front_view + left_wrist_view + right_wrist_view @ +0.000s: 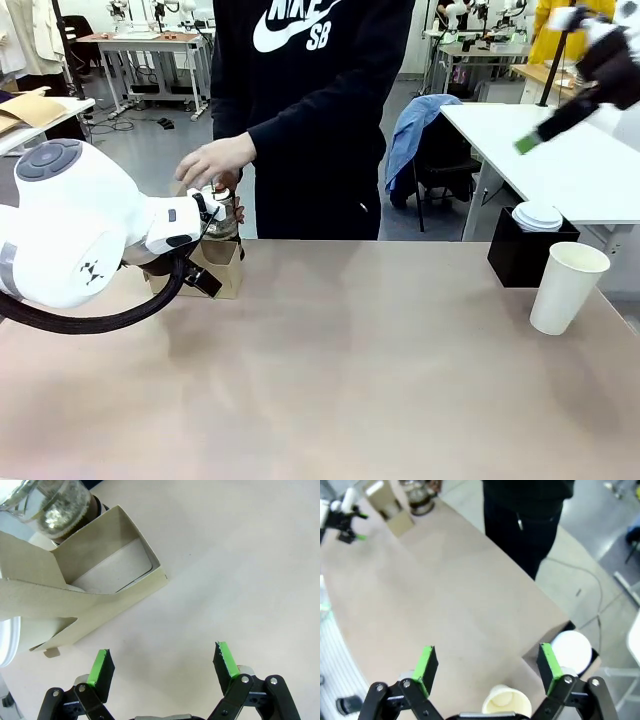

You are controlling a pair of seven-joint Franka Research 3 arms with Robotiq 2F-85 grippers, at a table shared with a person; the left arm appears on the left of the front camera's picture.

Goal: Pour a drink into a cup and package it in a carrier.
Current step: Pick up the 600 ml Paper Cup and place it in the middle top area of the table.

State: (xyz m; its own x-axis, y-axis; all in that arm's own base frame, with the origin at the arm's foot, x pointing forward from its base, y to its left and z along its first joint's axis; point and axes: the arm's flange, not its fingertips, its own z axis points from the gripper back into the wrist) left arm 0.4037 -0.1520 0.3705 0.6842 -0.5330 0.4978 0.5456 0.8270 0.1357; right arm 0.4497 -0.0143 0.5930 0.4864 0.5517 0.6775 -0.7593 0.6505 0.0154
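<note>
The tall white paper cup [567,287] stands open-topped at the table's right end; in the right wrist view the cup [504,700] lies just below my open right gripper [487,667]. That right gripper [527,143] hangs high above the right side. The brown cardboard carrier [226,266] sits at the far left, and my left gripper [205,282] is low beside it. In the left wrist view my left gripper [162,665] is open over bare table, a little short of the carrier [100,580]. A glass carafe [222,215] stands behind the carrier with a person's hand [215,160] on top.
A black square box [530,255] with a stack of white lids [538,215] stands behind the cup. The person [310,110] stands at the far edge. The glass carafe [60,507] rises right behind the carrier's back wall. The tabletop's middle [380,350] is bare.
</note>
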